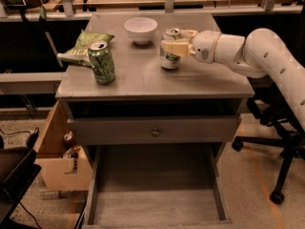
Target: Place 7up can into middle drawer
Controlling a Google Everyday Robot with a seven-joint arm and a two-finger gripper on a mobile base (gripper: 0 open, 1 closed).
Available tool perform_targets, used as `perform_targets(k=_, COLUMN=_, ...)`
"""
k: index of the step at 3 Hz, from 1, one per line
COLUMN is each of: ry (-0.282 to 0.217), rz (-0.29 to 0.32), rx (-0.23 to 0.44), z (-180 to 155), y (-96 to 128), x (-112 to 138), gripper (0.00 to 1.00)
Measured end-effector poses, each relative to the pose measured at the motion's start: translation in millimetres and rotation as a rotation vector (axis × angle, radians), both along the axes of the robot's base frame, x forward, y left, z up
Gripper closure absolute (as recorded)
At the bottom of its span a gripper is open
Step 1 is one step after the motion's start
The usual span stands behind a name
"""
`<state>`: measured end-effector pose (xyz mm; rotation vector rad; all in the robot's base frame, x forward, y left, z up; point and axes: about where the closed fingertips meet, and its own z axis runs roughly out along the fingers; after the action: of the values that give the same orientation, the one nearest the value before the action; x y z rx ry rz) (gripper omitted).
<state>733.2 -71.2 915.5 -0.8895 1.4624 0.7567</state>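
Observation:
The 7up can (169, 56), silver-white with green lettering, stands upright on the grey cabinet top (143, 78) right of centre. My gripper (173, 43) reaches in from the right at the end of the white arm, and its pale fingers (174, 48) are closed around the can's upper half. The can's base is just off the top. The middle drawer (157, 209) is pulled out wide open at the bottom of the view, below the cabinet front, with its pale plank floor bare.
A dark green can (101, 62), a green chip bag (85, 46) and a white bowl (141, 29) stand on the top's left and back. A closed drawer front with a round knob (156, 131) sits above the open drawer. A cardboard box (57, 163) stands left, an office chair (281, 175) right.

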Motion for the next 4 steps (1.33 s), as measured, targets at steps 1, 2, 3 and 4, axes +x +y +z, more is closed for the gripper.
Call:
perform_targets(k=1, ry=-0.039, rz=0.003, rx=-0.035, z=29.9, y=-0.5, x=0.5, gripper=1.0)
perform_targets(k=2, ry=-0.091, rz=0.018, rx=-0.072, z=66.3, y=3.2, x=-24.1, gripper=1.0)
perform_targets(k=3, ry=-0.15, rz=0.055, rx=-0.103, z=90.1, y=9.5, x=-73.8, gripper=1.0)
perform_targets(k=4, ry=-0.193, rz=0.124, rx=-0.159, z=89.4, y=-1.6, x=-145.0, gripper=1.0)
